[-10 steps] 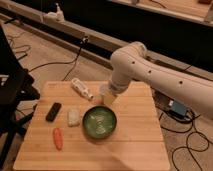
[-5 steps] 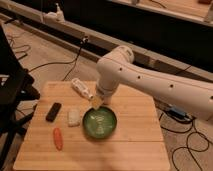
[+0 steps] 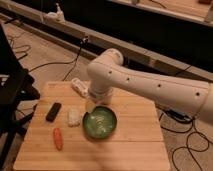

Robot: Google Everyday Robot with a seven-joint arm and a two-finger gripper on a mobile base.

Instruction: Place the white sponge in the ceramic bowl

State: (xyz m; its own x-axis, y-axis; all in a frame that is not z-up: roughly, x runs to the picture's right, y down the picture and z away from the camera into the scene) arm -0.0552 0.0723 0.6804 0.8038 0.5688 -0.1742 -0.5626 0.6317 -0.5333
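Observation:
The white sponge (image 3: 74,116) lies flat on the wooden table (image 3: 135,145), just left of the ceramic bowl (image 3: 99,125). The bowl is dark green with a lighter swirl inside and holds nothing else that I can see. My gripper (image 3: 91,105) hangs from the big white arm (image 3: 145,87), just above the bowl's upper left rim and a short way right of and behind the sponge. It is apart from the sponge.
A black rectangular object (image 3: 53,111) lies left of the sponge. An orange carrot (image 3: 58,138) lies in front of it. A white bottle (image 3: 80,86) lies at the back, partly behind the arm. Cables run over the floor around the table.
The arm has swung left and nearer the camera, bringing the gripper from the back right of the bowl to its upper left rim, closer to the sponge. The objects have not moved.

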